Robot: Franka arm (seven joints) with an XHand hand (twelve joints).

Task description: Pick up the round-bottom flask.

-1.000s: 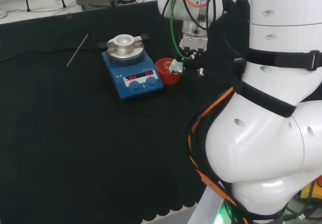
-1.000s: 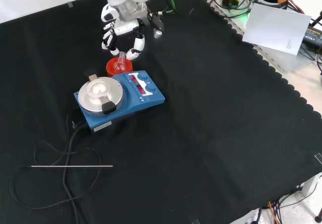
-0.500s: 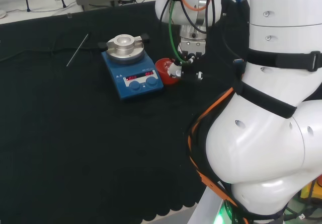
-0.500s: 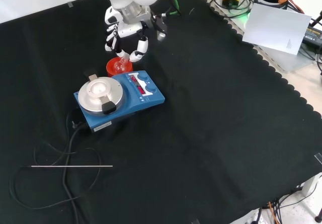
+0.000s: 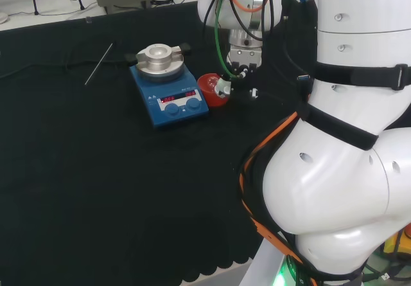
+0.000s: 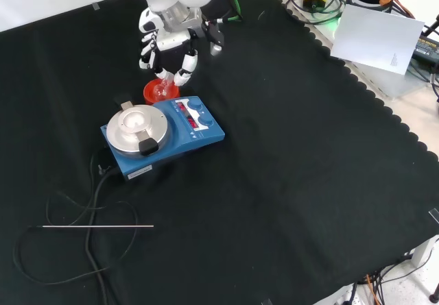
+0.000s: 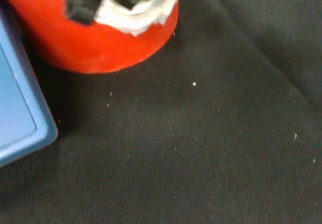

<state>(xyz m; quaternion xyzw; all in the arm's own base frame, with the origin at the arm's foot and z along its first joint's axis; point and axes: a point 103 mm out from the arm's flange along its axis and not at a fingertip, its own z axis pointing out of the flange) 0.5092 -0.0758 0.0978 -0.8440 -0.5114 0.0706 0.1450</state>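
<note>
The round-bottom flask (image 6: 163, 83), clear glass, sits tilted in a red ring stand (image 6: 152, 91) just behind the blue hotplate in the front view. The black and white hand (image 6: 168, 41) hangs right above it, partly closed. Its fingers (image 6: 145, 50) come down on one side of the flask's neck and the thumb (image 6: 184, 70) on the other, with no clear contact. In the head view the red stand (image 5: 209, 90) lies right of the hotplate, with a fingertip of the hand (image 5: 224, 87) at its right rim. The wrist view shows the stand (image 7: 95, 43) close under a blurred white part of the hand (image 7: 133, 5).
A blue hotplate stirrer (image 6: 164, 135) with a round metal top stands beside the stand; its corner (image 7: 20, 118) shows in the wrist view. Its black cable (image 6: 89, 202) and a thin metal rod (image 6: 96, 227) lie nearer on the cloth. The scalloped cloth edge (image 6: 384, 106) runs at right.
The hand has closed a little, and fingers and thumb still flank the flask's neck. The flask has tilted in the stand.
</note>
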